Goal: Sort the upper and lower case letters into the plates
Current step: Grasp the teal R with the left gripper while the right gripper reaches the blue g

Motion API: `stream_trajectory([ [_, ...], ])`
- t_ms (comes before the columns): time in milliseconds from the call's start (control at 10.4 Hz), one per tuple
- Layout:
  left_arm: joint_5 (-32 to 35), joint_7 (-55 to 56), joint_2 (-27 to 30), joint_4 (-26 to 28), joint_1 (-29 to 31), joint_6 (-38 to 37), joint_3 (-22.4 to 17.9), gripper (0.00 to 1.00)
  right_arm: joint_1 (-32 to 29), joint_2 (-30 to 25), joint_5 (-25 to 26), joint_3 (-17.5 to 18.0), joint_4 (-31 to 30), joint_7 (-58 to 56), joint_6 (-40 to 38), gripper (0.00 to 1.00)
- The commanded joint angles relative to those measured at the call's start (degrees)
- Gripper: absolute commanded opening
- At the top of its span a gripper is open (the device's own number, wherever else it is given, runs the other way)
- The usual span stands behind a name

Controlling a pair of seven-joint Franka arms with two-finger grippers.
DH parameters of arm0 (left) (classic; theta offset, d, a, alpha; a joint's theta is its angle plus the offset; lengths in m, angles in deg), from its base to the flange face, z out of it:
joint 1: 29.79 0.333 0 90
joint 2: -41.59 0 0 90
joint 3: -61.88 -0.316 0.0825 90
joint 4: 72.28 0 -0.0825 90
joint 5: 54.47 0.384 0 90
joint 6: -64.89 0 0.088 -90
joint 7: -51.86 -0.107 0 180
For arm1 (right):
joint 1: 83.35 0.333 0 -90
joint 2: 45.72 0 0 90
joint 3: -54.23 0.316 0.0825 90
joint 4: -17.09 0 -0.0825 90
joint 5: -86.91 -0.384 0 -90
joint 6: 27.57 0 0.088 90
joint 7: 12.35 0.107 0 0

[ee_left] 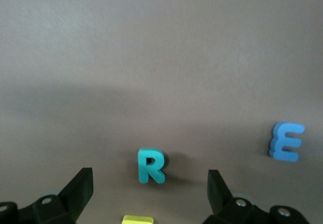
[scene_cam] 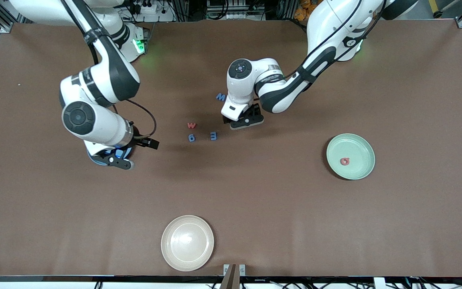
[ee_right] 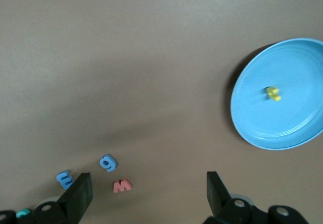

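Note:
My left gripper [scene_cam: 242, 123] hangs open and empty low over the table's middle. In the left wrist view its open gripper [ee_left: 150, 193] has a teal R [ee_left: 151, 166] lying between the fingers, a yellow letter [ee_left: 137, 219] at the frame edge and a blue E [ee_left: 286, 142] beside it. My right gripper [scene_cam: 112, 160] is open and empty beside the blue plate [ee_right: 292, 128], which holds a yellow letter [ee_right: 273, 93]. The mint green plate [scene_cam: 365, 144] holds a red-pink letter [scene_cam: 345, 161]. A blue M [scene_cam: 220, 96], red-pink w [scene_cam: 191, 125], blue g [scene_cam: 191, 137] and the blue E [scene_cam: 213, 136] lie on the table.
A cream-white plate [scene_cam: 187, 257] sits near the front edge, nearest the front camera. The blue plate is mostly hidden by the right hand in the front view. The brown table [scene_cam: 279, 200] is bare between the plates except for the letters.

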State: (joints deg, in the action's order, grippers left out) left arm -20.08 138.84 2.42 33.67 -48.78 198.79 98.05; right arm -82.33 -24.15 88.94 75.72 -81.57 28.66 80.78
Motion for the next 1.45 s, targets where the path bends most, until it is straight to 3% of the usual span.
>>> stream_trajectory([
  [0,2.3,2.1,-1.7,-1.6,-3.3,0.9,-3.4,1.00,0.4,2.1,-1.4,0.6,0.8,1.6,0.2,1.00],
  [771,2.3,2.4,-3.3,-1.0,-3.2,5.1,-4.5,1.00,-0.8,3.9,-1.3,1.4,2.9,5.6,1.0,1.00],
  [964,2.3,2.4,-3.4,-1.0,-3.2,5.1,-4.6,0.90,-0.7,3.9,-1.9,1.4,2.9,10.2,1.4,1.00],
  [1157,2.3,2.5,-3.4,-1.0,-3.1,5.1,-4.6,0.59,-0.1,4.4,-1.9,1.4,2.6,14.2,2.6,1.00],
  [1350,2.2,3.5,-3.3,-1.0,-2.6,5.1,-4.6,0.00,0.2,5.1,-1.9,1.6,2.2,19.2,3.6,1.00],
])
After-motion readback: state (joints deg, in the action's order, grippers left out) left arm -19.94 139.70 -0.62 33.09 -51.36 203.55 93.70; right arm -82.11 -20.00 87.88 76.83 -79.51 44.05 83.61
